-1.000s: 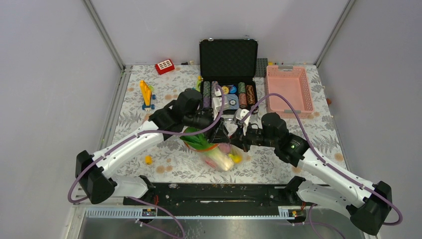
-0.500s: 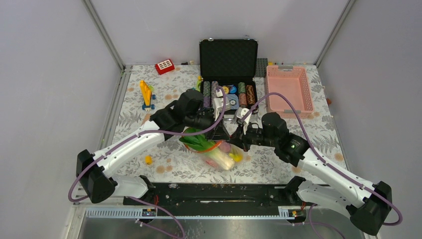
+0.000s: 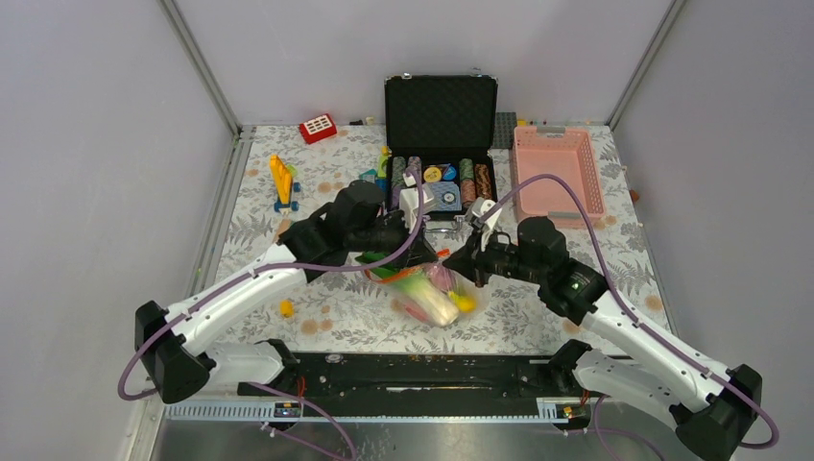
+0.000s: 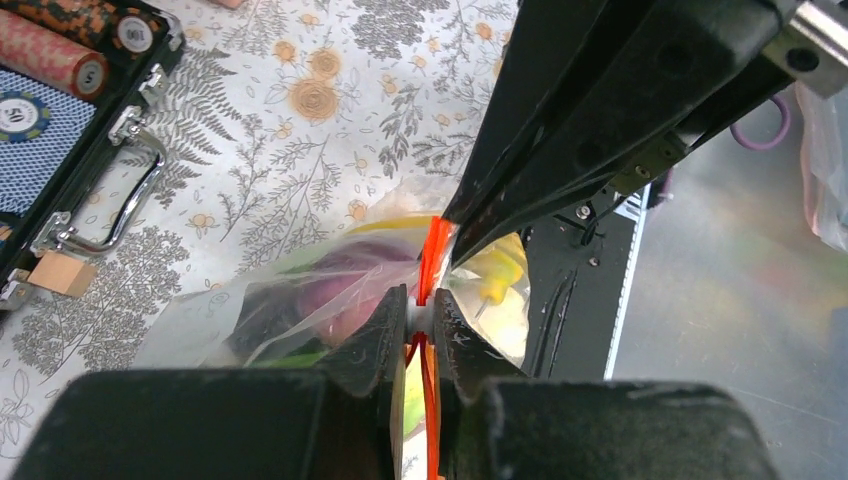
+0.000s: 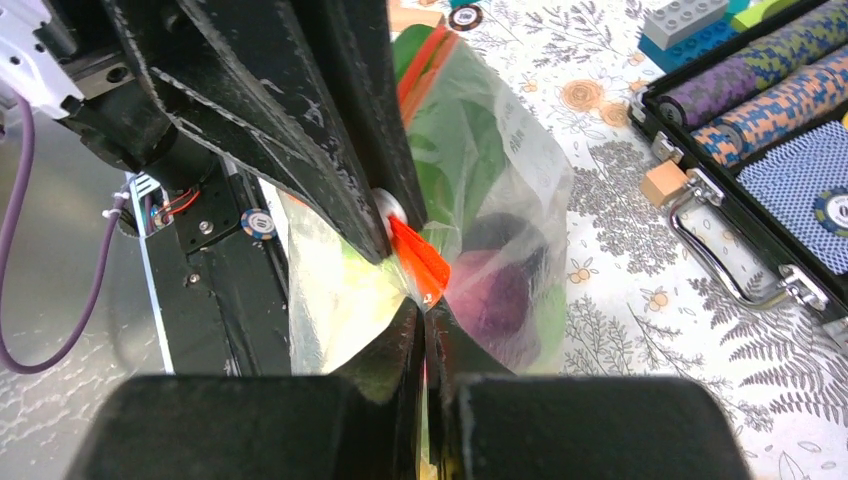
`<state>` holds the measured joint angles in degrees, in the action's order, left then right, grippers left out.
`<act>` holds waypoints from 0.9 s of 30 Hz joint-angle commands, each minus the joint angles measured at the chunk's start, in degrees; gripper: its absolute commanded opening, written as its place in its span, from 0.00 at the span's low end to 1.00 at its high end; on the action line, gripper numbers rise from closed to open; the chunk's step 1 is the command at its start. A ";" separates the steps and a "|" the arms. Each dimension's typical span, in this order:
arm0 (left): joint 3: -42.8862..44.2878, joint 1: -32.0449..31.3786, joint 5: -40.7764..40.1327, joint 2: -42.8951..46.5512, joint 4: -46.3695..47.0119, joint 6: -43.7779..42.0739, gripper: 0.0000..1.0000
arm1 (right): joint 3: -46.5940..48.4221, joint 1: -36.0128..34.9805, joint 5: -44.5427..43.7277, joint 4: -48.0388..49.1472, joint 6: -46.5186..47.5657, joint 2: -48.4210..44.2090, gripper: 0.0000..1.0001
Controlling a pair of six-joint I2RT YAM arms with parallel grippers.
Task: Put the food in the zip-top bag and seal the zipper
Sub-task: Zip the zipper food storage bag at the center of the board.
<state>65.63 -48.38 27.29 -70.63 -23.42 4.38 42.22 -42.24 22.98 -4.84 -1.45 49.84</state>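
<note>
The left gripper (image 4: 420, 308) has just clamped onto the thin orange-red zipper strip (image 4: 434, 250) of the clear plastic bag (image 3: 437, 300) mid-table, where the right gripper (image 5: 428, 318) pinches too, plastic toy food (image 5: 495, 285) inside, so sealing seems begun.

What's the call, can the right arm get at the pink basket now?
Probably not freely: nothing blocks the way to the pink basket, but the right gripper is shut on the zipper.
</note>
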 commanded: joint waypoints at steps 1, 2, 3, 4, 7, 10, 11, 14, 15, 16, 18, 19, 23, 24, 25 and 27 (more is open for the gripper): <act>-3.19 1.00 -8.88 3.26 -4.36 1.15 0.00 | -0.49 3.52 -3.95 0.39 -0.67 -2.79 0.00; -3.56 0.95 -9.56 3.67 -4.35 1.46 0.00 | -0.81 4.09 -3.93 0.33 -0.61 -3.06 0.00; -4.11 0.98 -10.68 4.22 -4.33 1.83 0.00 | -1.14 4.53 -3.78 0.17 -0.26 -3.29 0.00; -4.55 0.96 -11.37 4.73 -4.27 2.00 0.00 | -1.45 5.01 -3.61 -0.07 0.27 -3.61 0.00; -5.92 0.94 -13.73 6.01 -4.14 2.50 0.00 | -2.37 6.34 -4.60 -1.13 1.18 -4.79 0.00; -6.90 0.98 -15.71 7.34 -4.18 3.43 0.00 | -2.99 8.46 -5.17 -1.65 2.36 -5.27 0.00; -7.26 0.93 -16.35 7.78 -4.19 3.71 0.00 | -3.07 9.14 -5.23 -1.66 2.23 -5.17 0.00; -8.46 0.93 -18.32 9.33 -4.10 4.97 0.00 | -3.40 11.42 -5.38 -1.66 1.98 -4.29 0.00; -8.90 0.93 -18.96 9.90 -4.06 5.42 0.00 | -3.39 12.05 -5.40 -1.62 1.92 -3.91 0.00; -9.32 0.92 -19.79 10.43 -4.01 5.84 0.00 | -3.49 12.55 -5.42 -1.64 1.97 -3.69 0.00; -10.11 0.99 -21.59 11.35 -4.05 6.81 0.00 | -3.67 13.58 -5.70 -1.62 1.97 -3.26 0.00; -10.53 0.95 -22.59 11.77 -4.04 7.39 0.00 | -3.72 14.05 -6.05 -1.66 1.98 -3.20 0.00; -12.18 1.03 -26.94 13.84 -4.70 9.86 0.00 | -3.95 16.21 -7.16 -2.22 1.98 -3.08 0.00; -12.45 1.03 -29.38 14.31 -4.97 10.57 0.00 | -3.95 16.67 -7.57 -2.28 1.98 -3.05 0.00; -12.53 1.03 -30.30 14.73 -5.28 11.23 0.00 | -4.03 17.06 -7.86 -2.34 1.98 -3.06 0.00; -12.67 1.09 -31.71 15.61 -6.23 12.33 0.00 | -4.13 17.78 -8.76 -2.60 2.13 -2.92 0.00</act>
<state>53.71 -48.69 6.72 -58.89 -22.63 14.35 38.26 -28.40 23.53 -5.37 -1.26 47.16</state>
